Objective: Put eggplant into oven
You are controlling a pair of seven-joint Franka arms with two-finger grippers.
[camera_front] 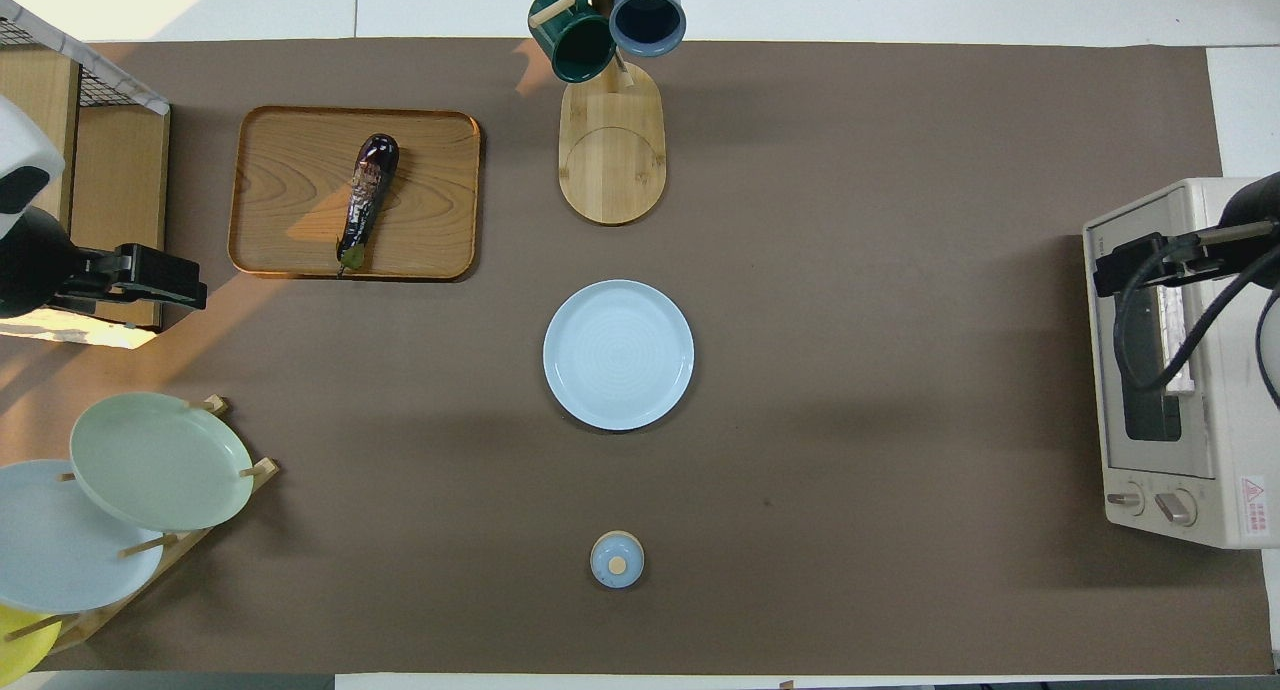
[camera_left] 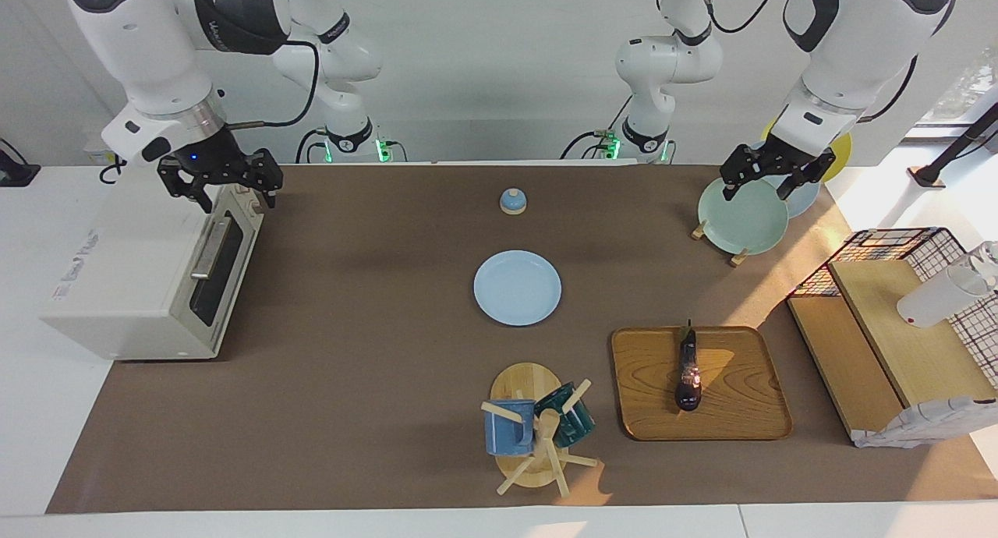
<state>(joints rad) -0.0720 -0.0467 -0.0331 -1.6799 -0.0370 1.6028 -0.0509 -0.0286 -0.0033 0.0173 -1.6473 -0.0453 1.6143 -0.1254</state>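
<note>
The eggplant (camera_left: 688, 374), dark purple and glossy, lies on a wooden tray (camera_left: 748, 421) toward the left arm's end of the table; it also shows in the overhead view (camera_front: 366, 198). The off-white oven (camera_left: 140, 288) stands at the right arm's end with its glass door closed; it also shows in the overhead view (camera_front: 1225, 390). My right gripper (camera_left: 231, 193) is open and empty, up over the oven's top front edge. My left gripper (camera_left: 762, 185) is open and empty, up near the plate rack, well apart from the eggplant.
A light blue plate (camera_left: 517, 287) lies mid-table, with a small blue lidded pot (camera_left: 513, 201) nearer to the robots. A mug tree (camera_left: 538, 433) with two mugs stands beside the tray. A plate rack with a green plate (camera_left: 741, 214) and a wire-and-wood shelf (camera_left: 897, 327) stand at the left arm's end.
</note>
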